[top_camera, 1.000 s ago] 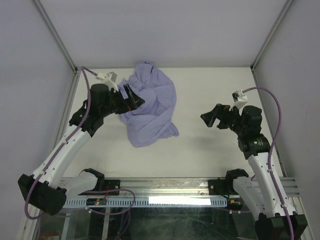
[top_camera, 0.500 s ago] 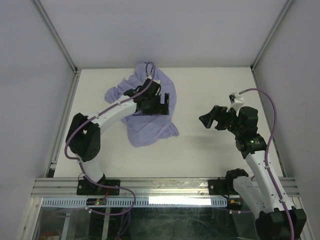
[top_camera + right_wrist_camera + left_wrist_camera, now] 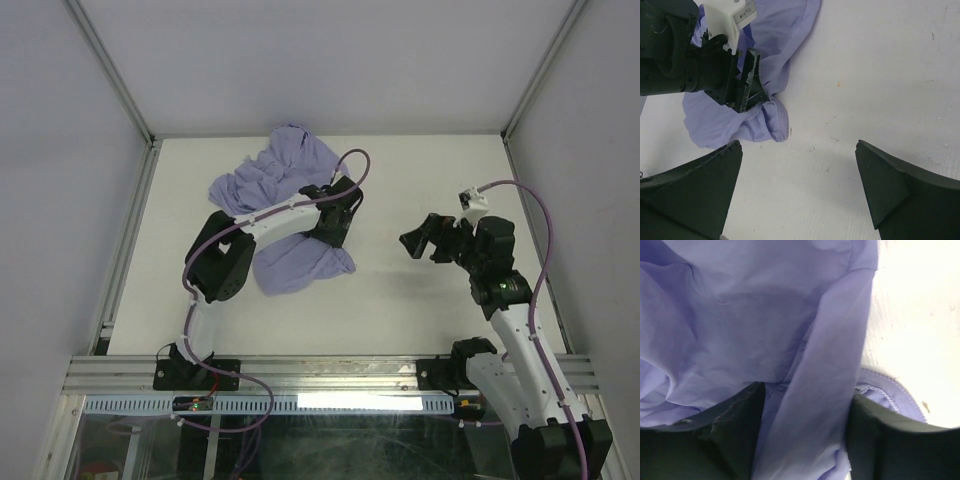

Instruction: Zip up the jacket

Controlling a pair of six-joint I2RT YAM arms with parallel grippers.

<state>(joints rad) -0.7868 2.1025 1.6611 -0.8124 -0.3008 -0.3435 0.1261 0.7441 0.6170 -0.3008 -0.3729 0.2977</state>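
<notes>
We note white matte table. On its far left-centre, jacket lies crumpled: thin lavender fabric, wrinkly, stitched hem. We see left arm stretched forward, bent rightward over jacket; left gripper spread, fabric fold between fingers. Further right, right arm stands raised, elbow bent; right gripper wide apart, holding nothing, above bare table. Small label on white housing of left wrist: we cannot read it.

You get no readable text: the sticker on the white camera block, ahead-left of the right gripper, bears print too fine to read.
</notes>
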